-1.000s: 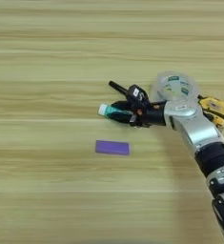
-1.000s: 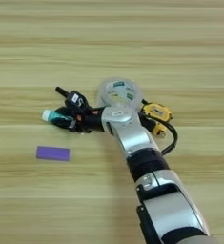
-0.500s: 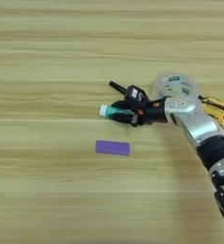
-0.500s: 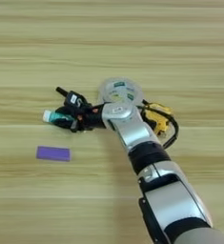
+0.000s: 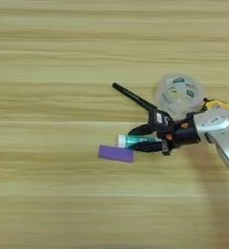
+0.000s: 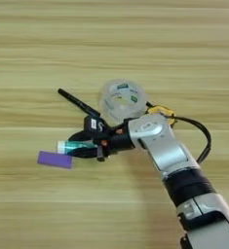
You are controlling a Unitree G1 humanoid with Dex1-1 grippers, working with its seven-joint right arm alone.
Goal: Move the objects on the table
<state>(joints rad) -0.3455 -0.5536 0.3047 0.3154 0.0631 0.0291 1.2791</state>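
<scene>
the right gripper (image 5: 141, 137), its two black fingers closed around the white glue stick (image 5: 130, 141) with the green label, has carried the stick across toward the flat purple block (image 5: 116, 153), so it is now held just beside the block, a little above the wooden table (image 5: 47, 73), where a second ago they were well apart. the slim black marker pen (image 5: 133, 98) and a clear tape roll (image 5: 178, 94) (near the wrist) have not moved, which suggests a regrouping in progress.
</scene>
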